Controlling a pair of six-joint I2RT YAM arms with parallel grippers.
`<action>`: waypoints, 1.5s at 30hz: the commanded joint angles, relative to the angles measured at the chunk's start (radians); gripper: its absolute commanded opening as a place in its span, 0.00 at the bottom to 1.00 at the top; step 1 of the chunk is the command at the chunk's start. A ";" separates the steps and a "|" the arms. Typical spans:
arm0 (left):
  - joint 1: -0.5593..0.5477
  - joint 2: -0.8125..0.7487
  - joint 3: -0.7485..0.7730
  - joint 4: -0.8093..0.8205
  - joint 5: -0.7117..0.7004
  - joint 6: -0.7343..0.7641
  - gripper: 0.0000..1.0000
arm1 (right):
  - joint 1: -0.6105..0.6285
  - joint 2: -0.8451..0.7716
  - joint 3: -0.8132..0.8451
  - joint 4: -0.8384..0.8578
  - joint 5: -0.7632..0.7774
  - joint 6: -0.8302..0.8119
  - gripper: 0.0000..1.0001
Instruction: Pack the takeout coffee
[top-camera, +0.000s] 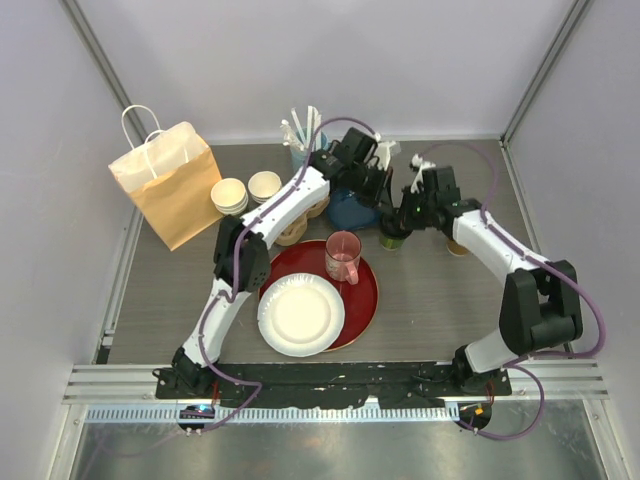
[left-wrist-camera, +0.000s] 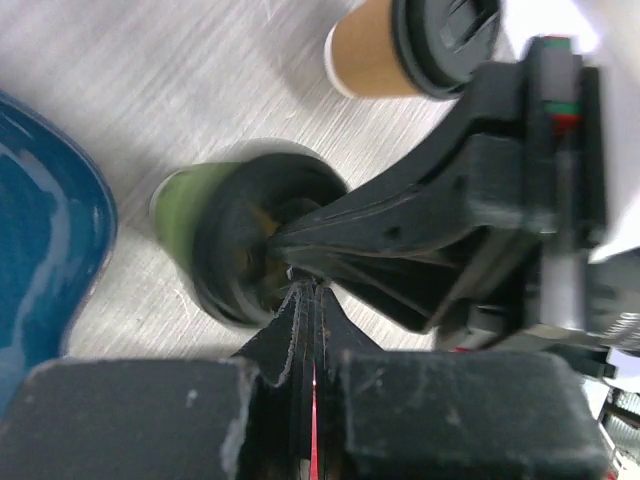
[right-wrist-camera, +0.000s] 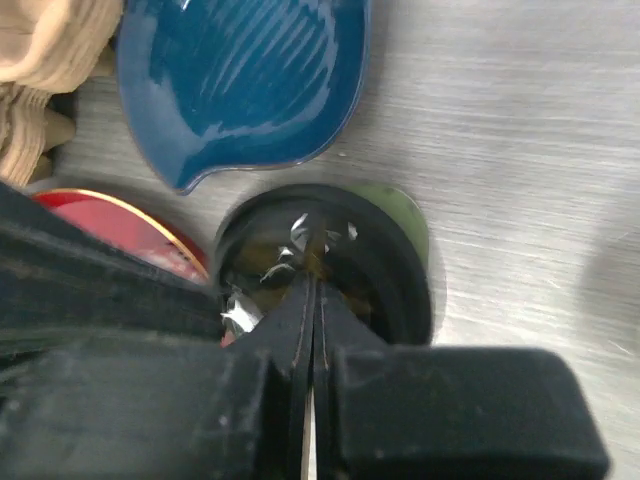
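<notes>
A green-sided takeout coffee cup (top-camera: 391, 240) with a black lid (left-wrist-camera: 250, 235) stands on the table right of the red plate. Both grippers meet over it. My left gripper (left-wrist-camera: 305, 288) is shut, its tips at the edge of the lid with nothing between them. My right gripper (right-wrist-camera: 315, 285) is also shut, its tips over the same lid (right-wrist-camera: 330, 260). In the top view the left gripper (top-camera: 383, 212) comes from the upper left and the right gripper (top-camera: 402, 218) from the right. A kraft-brown takeout cup (left-wrist-camera: 385, 50) stands apart, partly behind the right arm (top-camera: 458, 246).
A brown paper bag (top-camera: 165, 185) stands at the back left, with lidless stacked cups (top-camera: 230, 196) beside it. A blue dish (right-wrist-camera: 240, 80) lies just behind the green cup. A pink mug (top-camera: 343, 258) and a white paper plate (top-camera: 300, 315) sit on the red plate (top-camera: 366, 290).
</notes>
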 joint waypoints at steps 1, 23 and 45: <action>-0.017 0.079 -0.101 0.022 -0.014 0.001 0.00 | -0.027 0.046 -0.233 0.165 -0.023 0.066 0.01; 0.009 0.009 -0.013 -0.021 -0.027 0.051 0.00 | -0.029 -0.057 0.110 -0.077 0.012 0.014 0.01; 0.021 0.013 -0.110 0.004 -0.013 0.055 0.00 | -0.026 -0.038 -0.186 0.132 -0.083 0.042 0.01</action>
